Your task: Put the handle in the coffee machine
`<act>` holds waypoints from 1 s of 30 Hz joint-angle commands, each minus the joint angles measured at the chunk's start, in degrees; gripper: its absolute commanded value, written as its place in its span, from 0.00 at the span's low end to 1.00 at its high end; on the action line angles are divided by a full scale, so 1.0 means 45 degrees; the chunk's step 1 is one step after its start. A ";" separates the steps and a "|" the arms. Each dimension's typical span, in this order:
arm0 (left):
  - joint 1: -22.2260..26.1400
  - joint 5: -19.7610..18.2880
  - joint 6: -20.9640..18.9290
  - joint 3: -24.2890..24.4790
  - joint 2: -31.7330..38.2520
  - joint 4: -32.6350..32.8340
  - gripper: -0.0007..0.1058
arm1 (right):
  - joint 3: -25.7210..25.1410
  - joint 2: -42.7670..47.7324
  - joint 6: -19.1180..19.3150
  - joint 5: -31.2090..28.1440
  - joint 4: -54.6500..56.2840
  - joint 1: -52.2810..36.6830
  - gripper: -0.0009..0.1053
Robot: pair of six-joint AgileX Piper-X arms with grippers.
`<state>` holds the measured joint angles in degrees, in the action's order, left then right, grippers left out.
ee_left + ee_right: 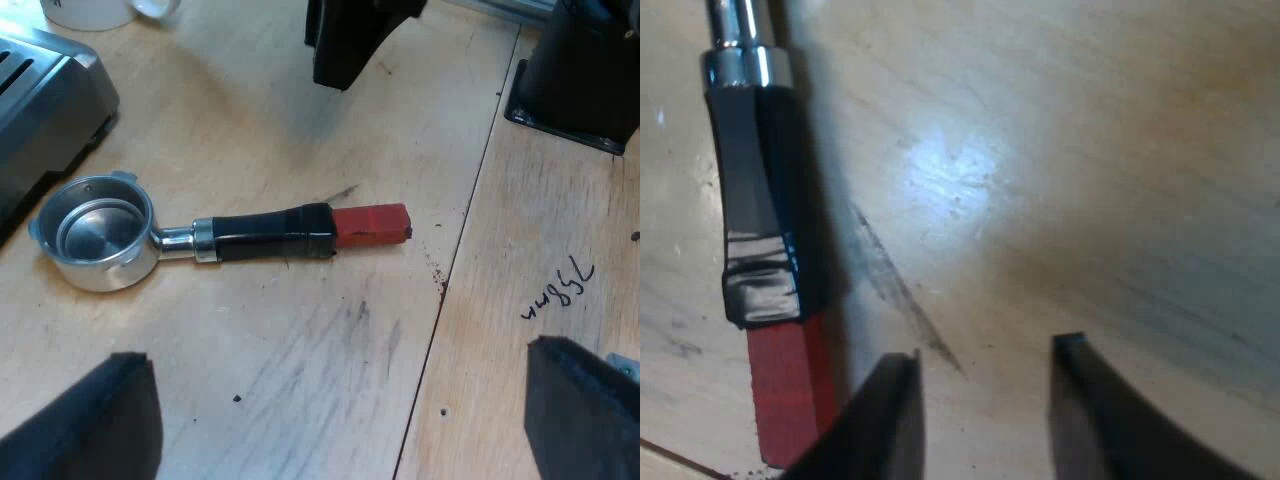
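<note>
The metal holder point(95, 232) lies loose on the wooden table, its empty basket facing up close to the espresso machine point(40, 100). Its dark handle point(265, 233) ends in red point(370, 225). My left gripper point(335, 420) hangs above the table short of the handle, open wide with nothing between its fingers point(90, 420). In the right wrist view the handle point(755, 200) and its red end point(790, 400) lie just beside my right gripper point(987, 352), which is open over bare wood. The right gripper point(350, 40) hovers beyond the handle.
A black block point(580, 70) stands on the table near the right arm. A white cup point(90, 10) sits by the machine. A seam point(450, 270) between two boards runs past the red end, with handwriting point(560, 285) on the far board.
</note>
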<state>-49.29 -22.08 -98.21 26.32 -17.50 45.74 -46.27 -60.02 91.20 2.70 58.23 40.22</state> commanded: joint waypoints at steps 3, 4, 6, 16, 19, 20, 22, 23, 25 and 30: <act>-0.0046 0.0170 -0.0017 0.0039 -0.0005 -0.0126 0.72 | 0.0285 -0.0015 0.0054 -0.0069 -0.0236 0.0175 0.08; -0.0046 0.0170 -0.0017 0.0039 -0.0005 -0.0126 0.72 | 0.0344 -0.0015 0.0054 -0.0069 -0.0267 0.0172 0.05; -0.0046 0.0170 -0.0017 0.0039 -0.0005 -0.0085 0.72 | 0.0593 -0.0015 -0.0206 -0.0069 -0.0326 0.0172 0.01; -0.0046 0.0170 -0.0017 0.0039 -0.0005 0.0052 0.72 | 0.2002 -0.0015 -0.0701 -0.0069 -0.1107 0.0172 0.01; -0.0046 0.0170 -0.0017 0.0039 -0.0005 0.0052 0.72 | 0.2194 -0.0150 -0.0701 -0.0069 -0.1319 0.0172 0.01; -0.0046 0.0170 -0.0017 0.0039 -0.0005 0.0052 0.72 | 0.2191 -0.0385 -0.0701 -0.0114 -0.1376 0.0172 0.01; -0.0046 0.0170 -0.0017 0.0039 -0.0005 0.0052 0.72 | 0.2191 -0.0719 -0.0701 -0.0115 -0.1571 0.0172 0.01; -0.0046 0.0170 -0.0017 0.0039 -0.0005 0.0052 0.72 | 0.2191 -0.0954 -0.0701 -0.0115 -0.1672 0.0172 0.01; -0.0046 0.0170 -0.0017 0.0039 -0.0005 0.0052 0.72 | 0.2191 -0.1398 -0.0838 -0.0090 -0.1828 0.0172 0.01; -0.0046 0.0170 -0.0017 0.0039 -0.0005 0.0052 0.72 | 0.2191 -0.2159 -0.0913 -0.0014 -0.1969 0.0172 0.01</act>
<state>-49.29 -22.08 -98.21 26.32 -17.50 46.18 -36.42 -69.85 87.33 2.08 49.03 40.85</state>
